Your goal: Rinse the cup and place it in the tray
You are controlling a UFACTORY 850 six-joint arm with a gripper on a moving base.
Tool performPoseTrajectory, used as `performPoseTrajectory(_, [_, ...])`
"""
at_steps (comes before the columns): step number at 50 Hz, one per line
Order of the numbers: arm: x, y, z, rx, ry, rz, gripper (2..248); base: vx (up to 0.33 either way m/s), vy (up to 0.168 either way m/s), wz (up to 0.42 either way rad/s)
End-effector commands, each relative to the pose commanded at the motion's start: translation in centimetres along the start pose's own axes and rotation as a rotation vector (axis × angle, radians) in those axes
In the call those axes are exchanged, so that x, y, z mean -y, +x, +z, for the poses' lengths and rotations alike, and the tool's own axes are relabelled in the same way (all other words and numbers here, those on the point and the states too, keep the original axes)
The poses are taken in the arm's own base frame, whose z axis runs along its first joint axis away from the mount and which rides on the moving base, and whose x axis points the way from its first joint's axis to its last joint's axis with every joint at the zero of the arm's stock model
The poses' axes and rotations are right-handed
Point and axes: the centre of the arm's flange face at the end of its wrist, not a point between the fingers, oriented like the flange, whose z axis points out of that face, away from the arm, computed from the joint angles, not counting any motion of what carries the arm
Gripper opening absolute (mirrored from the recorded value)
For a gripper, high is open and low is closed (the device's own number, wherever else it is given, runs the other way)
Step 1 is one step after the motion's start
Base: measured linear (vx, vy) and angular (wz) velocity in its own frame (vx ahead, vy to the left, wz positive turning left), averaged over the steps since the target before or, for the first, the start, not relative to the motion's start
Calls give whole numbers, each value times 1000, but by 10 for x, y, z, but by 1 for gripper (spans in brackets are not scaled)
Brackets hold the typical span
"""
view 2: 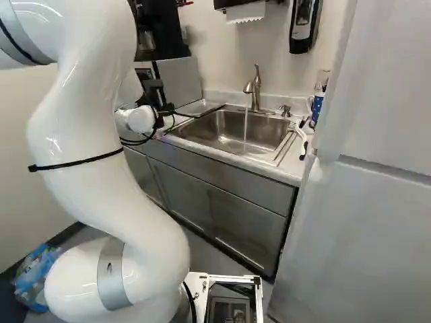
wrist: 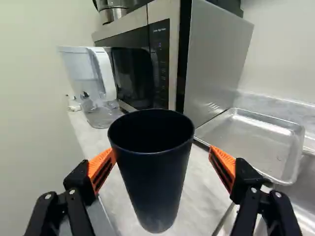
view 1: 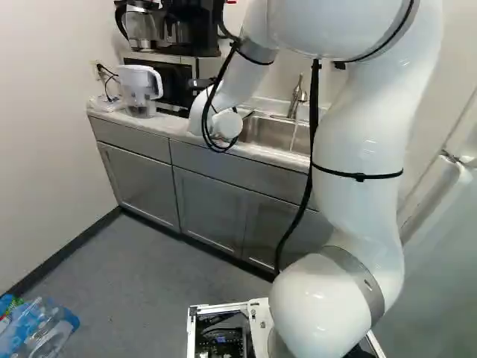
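Pincer [view 2: 155, 95] spread, dark cup [wrist: 156, 182] between fingers, tray [wrist: 251, 140] near

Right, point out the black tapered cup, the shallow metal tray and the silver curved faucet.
Black tapered cup [wrist: 155, 184]: wrist view, outer wall.
Shallow metal tray [wrist: 248, 142]: wrist view, bare bottom.
Silver curved faucet [view 2: 256, 93]: right base view, body.

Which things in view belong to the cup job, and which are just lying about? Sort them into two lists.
For the job:
cup
gripper, open around the cup
tray
sink
faucet, running

Just lying about:
pitcher
microwave
coffee maker
wall dispenser
plastic bottles
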Motion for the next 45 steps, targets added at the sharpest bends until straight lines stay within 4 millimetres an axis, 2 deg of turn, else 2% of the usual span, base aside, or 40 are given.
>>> performPoseTrajectory(26, [0,-5,1,-11,1,0,247,0,0,0])
performPoseTrajectory(44, [7,-5,-10,-7,13,-2,247,0,0,0])
performPoseTrajectory(45, [8,-5,-11,-6,14,-2,239,0,0,0])
